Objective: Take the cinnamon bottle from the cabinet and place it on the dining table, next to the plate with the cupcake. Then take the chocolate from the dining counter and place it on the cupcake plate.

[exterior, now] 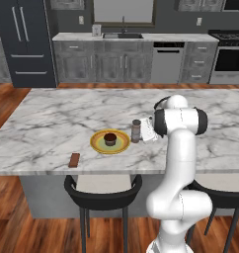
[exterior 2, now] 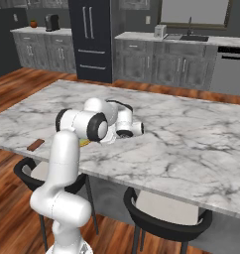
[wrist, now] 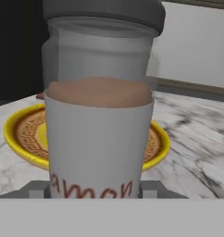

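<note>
Hand view: the cinnamon bottle (wrist: 99, 115) stands upright between the gripper (wrist: 94, 190) jaws, which flank its base; whether they clamp it I cannot tell. Just behind it sits the plate (wrist: 21, 134) on the dining table (wrist: 197, 152).

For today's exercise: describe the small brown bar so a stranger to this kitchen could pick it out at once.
Find the long white marble island in the middle of the kitchen. Near its front edge sits a round yellow plate holding a cupcake. The chocolate lies left of that plate and nearer the edge: the one flat brown rectangle, lying down while the cinnamon bottle stands upright.
</note>
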Controlling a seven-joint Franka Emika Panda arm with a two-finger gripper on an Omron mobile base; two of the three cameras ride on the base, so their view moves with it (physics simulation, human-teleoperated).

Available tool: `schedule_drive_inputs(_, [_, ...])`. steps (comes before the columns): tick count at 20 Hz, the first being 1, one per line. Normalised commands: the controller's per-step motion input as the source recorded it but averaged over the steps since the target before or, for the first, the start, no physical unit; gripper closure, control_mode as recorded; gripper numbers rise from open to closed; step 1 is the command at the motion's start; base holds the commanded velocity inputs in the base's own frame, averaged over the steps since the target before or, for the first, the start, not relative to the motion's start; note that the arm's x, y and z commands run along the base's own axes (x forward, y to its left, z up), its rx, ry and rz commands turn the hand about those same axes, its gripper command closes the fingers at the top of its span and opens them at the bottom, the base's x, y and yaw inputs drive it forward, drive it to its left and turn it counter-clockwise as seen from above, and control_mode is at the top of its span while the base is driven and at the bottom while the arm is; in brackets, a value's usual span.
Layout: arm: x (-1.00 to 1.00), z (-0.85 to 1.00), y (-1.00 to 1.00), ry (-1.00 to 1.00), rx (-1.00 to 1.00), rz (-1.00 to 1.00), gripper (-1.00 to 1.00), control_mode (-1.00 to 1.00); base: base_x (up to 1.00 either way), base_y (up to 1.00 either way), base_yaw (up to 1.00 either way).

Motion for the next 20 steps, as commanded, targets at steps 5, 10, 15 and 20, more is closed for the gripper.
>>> schedule_drive_inputs(5, [0.04, -0.14, 0.00, -0.04, 0.00, 0.00, -1.00, -1.00, 0.00, 0.00, 0.00])
schedule_drive_inputs(10, [-0.07, -0.02, -0.06, -0.06, 0.00, 0.00, -1.00, -1.00, 0.00, 0.00, 0.00])
schedule_drive_inputs(15, [-0.13, 0.00, -0.10, 0.00, 0.00, 0.00, -1.00, -1.00, 0.00, 0.00, 0.00])
schedule_drive_inputs(20, [-0.08, 0.00, -0.24, 0.00, 0.00, 0.00, -1.00, -1.00, 0.00, 0.00, 0.00])
